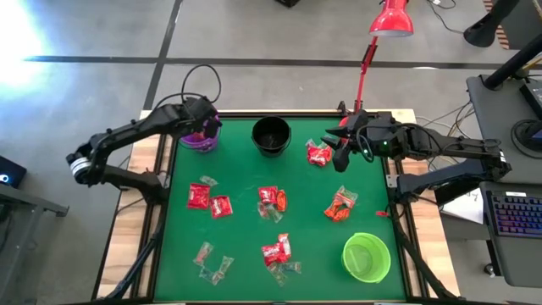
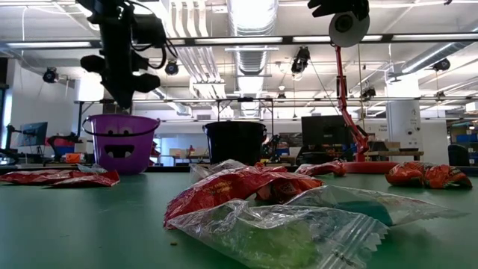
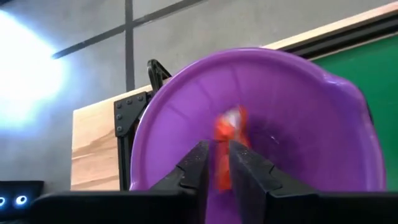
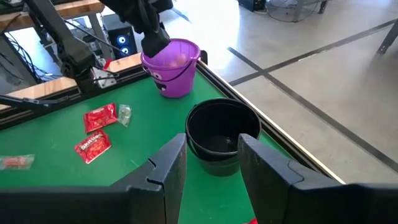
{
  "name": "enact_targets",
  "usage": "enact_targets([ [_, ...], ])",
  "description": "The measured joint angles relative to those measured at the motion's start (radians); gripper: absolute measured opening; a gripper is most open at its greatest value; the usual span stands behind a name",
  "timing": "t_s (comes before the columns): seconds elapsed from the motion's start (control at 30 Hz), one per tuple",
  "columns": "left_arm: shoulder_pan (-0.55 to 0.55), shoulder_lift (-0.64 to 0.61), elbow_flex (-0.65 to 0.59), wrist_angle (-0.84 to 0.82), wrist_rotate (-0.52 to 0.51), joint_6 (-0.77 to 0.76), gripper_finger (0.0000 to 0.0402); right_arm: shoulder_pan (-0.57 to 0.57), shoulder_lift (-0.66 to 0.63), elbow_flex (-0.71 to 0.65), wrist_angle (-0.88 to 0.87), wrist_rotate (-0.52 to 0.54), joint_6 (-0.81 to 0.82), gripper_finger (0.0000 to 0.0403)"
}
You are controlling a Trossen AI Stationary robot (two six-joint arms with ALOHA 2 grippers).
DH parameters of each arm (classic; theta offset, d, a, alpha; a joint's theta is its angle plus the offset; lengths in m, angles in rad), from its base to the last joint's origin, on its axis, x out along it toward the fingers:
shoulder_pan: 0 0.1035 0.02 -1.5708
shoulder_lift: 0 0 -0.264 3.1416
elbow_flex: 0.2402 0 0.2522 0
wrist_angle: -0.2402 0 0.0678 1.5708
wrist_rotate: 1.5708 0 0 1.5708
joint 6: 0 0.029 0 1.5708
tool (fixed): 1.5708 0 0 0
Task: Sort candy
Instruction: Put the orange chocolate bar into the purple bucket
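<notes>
My left gripper (image 3: 219,165) hangs over the purple bowl (image 3: 298,112) at the table's far left, fingers pointing down into it and standing a narrow gap apart. A red candy (image 3: 227,140) shows blurred in that gap, above the bowl's floor. My right gripper (image 4: 211,162) stands open and holds nothing, raised near the far right edge, facing the black bowl (image 4: 221,134). Wrapped candies lie in small heaps on the green mat: red ones (image 1: 209,199), (image 1: 271,202), (image 1: 340,205), (image 1: 319,153), and red with clear ones (image 1: 278,252), (image 1: 212,258). My left gripper has the red candy (image 3: 224,168) between its two fingers, which point down into the purple bowl. The candy is blurred, and I cannot tell whether the fingers touch it. It is clear of the bowl's floor.
A green bowl (image 1: 366,257) stands at the near right of the mat. The black bowl (image 1: 271,135) sits at the far middle, beside the purple bowl (image 1: 201,140). A red lamp (image 1: 389,21) rises on a post from the far right edge.
</notes>
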Motion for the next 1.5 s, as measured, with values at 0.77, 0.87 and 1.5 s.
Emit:
enact_targets([
  [0.77,-0.099,-0.163,0.0,-0.035,0.498,0.333,0.0078,0.0,-0.065,0.0,-0.369,-0.019,0.235,0.0137],
  [0.87,-0.119,-0.2,0.0,-0.035,0.607,0.391,0.0078,0.0,-0.044,0.0,-0.431,-0.068,0.358,0.0137],
  [1.5,-0.214,-0.338,-0.001,-0.149,0.863,0.602,0.0077,0.067,0.204,-0.049,-0.639,-0.234,0.58,0.0137],
])
